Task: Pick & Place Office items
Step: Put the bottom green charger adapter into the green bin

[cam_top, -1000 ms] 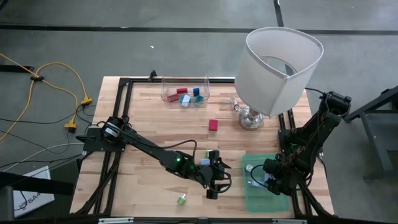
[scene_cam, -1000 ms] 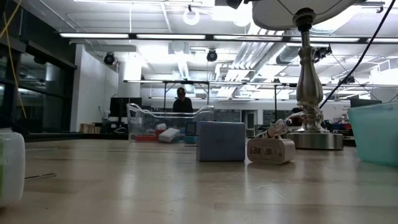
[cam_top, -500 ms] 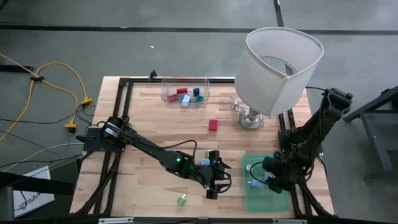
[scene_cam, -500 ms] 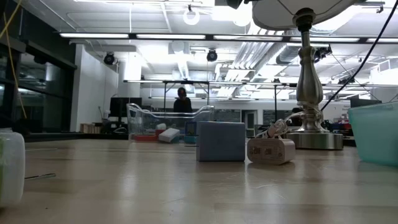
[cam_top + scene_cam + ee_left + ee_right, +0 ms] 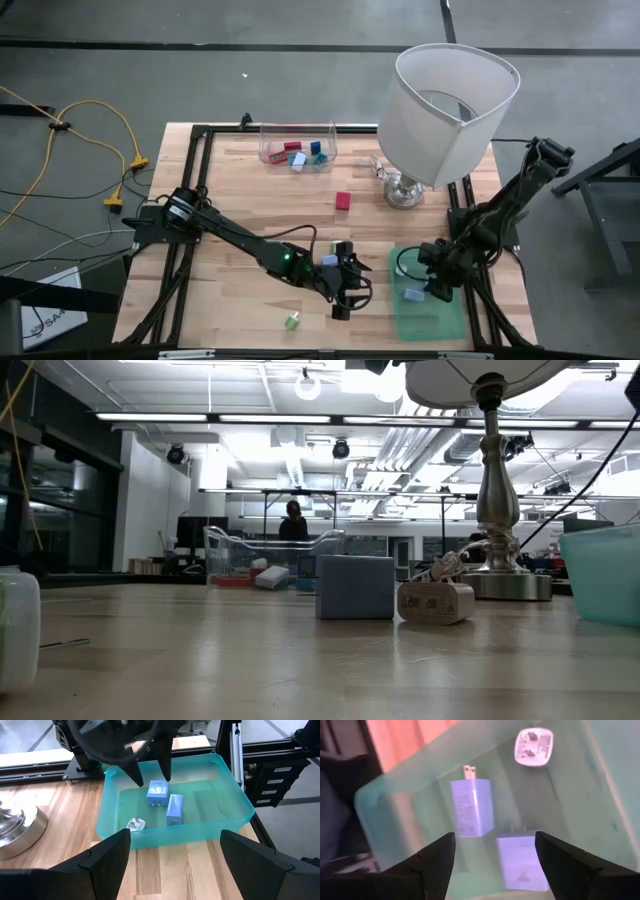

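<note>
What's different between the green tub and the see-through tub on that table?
The green tub sits near right, under the open right gripper; the see-through tub sits at the far edge. The green tub holds two blue chargers and a white plug; the see-through tub holds small red and blue pieces. Both are open-topped. The left gripper waits mid-table.

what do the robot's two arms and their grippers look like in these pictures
Both arms are dark, nearly black, built of slim jointed links. The left arm shows a small green light near its wrist and thin black cable looping by the left gripper. The right arm has black cable along it. The right gripper ends in two tapered, pointed black fingers; the left gripper's fingers are broad, angular and matte black.
</note>
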Robot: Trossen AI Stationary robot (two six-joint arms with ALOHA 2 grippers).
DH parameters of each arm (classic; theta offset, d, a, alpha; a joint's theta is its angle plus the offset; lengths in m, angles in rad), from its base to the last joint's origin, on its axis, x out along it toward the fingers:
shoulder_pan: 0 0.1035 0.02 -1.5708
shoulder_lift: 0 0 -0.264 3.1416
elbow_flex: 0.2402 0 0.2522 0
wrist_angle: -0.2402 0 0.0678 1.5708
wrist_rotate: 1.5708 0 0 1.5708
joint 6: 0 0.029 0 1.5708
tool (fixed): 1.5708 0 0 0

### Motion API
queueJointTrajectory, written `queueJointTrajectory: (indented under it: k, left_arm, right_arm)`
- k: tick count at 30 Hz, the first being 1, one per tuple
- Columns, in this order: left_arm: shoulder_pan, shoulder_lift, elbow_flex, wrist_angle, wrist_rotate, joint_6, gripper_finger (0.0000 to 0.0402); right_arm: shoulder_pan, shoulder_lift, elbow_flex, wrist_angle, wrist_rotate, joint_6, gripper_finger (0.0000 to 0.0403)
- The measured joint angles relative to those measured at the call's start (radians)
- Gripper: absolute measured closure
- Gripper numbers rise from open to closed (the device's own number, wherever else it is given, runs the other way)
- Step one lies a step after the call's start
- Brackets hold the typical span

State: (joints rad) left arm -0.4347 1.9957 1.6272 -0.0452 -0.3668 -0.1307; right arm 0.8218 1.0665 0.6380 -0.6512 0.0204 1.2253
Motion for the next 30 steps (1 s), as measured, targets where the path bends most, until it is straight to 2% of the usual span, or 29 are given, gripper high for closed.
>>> queueJointTrajectory:
  k: [4,18,30]
  left_arm:
    - [0.002,0.0,0.0,0.0,-0.001,0.0,0.0102]
    - [0.004,0.0,0.0,0.0,-0.001,0.0,0.0102]
    - [0.004,0.0,0.0,-0.067,-0.031,-0.02,0.0102]
  right_arm:
    - [-0.02,-0.051,0.0,0.041,-0.024,-0.01,0.0142]
    - [-0.003,-0.17,0.0,0.358,0.006,-0.167,0.0142]
    - [-0.007,-0.169,0.0,0.371,0.067,-0.29,0.0142]
